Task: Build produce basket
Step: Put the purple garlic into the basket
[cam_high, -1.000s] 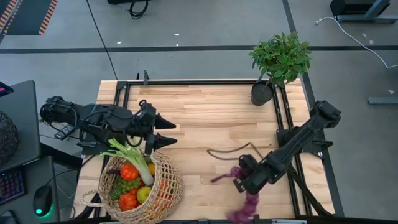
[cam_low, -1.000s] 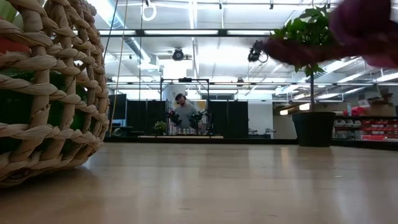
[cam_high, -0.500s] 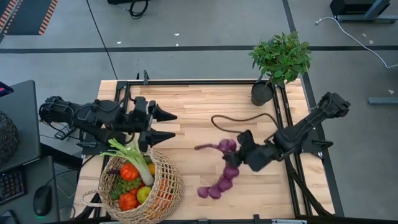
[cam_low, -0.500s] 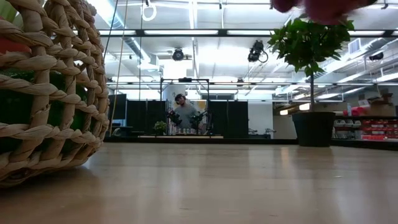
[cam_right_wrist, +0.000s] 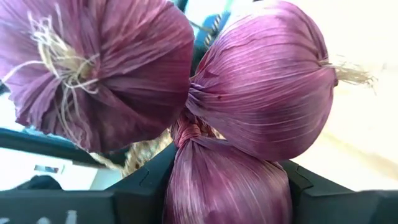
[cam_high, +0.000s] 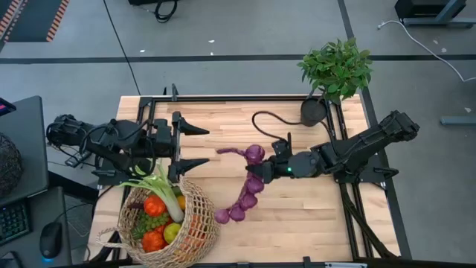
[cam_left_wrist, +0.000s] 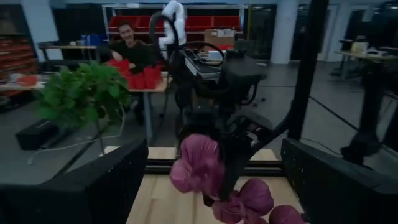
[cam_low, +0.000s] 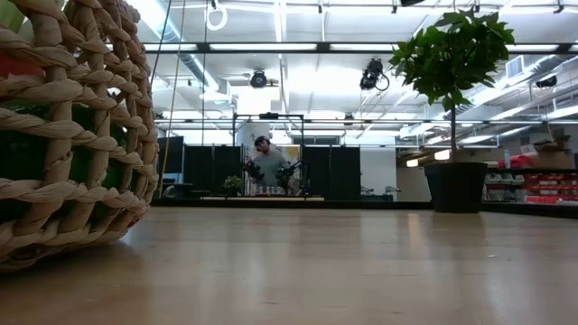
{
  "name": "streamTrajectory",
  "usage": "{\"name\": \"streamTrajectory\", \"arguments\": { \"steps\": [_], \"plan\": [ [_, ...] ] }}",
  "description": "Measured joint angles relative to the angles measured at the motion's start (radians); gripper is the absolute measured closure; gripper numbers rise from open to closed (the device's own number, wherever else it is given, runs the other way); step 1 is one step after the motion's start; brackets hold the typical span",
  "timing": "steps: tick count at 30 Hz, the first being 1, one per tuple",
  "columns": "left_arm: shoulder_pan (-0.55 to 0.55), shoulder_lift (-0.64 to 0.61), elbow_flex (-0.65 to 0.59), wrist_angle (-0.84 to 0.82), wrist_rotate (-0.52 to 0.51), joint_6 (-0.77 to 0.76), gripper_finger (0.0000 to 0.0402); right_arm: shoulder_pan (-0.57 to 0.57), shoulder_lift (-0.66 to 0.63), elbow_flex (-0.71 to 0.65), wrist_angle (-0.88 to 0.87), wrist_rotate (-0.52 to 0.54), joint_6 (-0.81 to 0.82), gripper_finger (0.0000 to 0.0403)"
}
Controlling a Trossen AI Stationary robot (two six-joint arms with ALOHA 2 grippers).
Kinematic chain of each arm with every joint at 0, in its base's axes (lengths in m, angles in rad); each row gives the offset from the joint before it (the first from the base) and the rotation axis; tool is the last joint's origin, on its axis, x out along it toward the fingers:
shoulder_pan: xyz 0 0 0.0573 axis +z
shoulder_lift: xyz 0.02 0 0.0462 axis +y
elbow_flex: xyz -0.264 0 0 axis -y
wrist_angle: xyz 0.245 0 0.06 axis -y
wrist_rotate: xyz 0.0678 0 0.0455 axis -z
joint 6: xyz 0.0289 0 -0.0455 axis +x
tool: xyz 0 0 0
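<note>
Table (cam_high: 297,223) | one basket (cam_high: 195,223) | one onion string (cam_high: 245,195), roughly seven bulbs | right gripper (cam_high: 277,168) clamps it

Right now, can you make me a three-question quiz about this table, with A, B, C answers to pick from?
1. Where is the basket?
A. At the table's near left corner
B. Beside the plant
C. In the table's middle

2. What colour is the onion string?
A. Yellow
B. Purple
C. White

3. What is the right gripper doing?
A. Hanging open over the basket
B. Resting on the plant pot
C. Gripping the onion string above the table

Answers:
1 A, the high view shows the basket at the near left corner, below the left gripper, which is open.
2 B, the onions are purple in the right wrist view too.
3 C, the fingers are closed on the string, which dangles toward the basket.
</note>
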Motion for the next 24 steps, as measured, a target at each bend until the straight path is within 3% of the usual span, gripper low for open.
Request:
{"name": "streamTrajectory", "arguments": {
  "steps": [7,18,24],
  "plan": [
    [0.015,0.028,0.0,0.026,-0.126,-0.05,0.0027,-0.043,0.0,0.0,0.101,0.09,-0.098,0.0227],
    [0.054,0.152,0.0,0.266,-0.172,0.002,0.0027,-0.082,0.0,0.0,0.151,0.073,-0.144,0.0227],
    [0.078,0.199,0.0,0.29,-0.224,-0.046,0.0027,-0.081,0.001,0.0,0.154,0.074,-0.145,0.0227]
  ]
}}
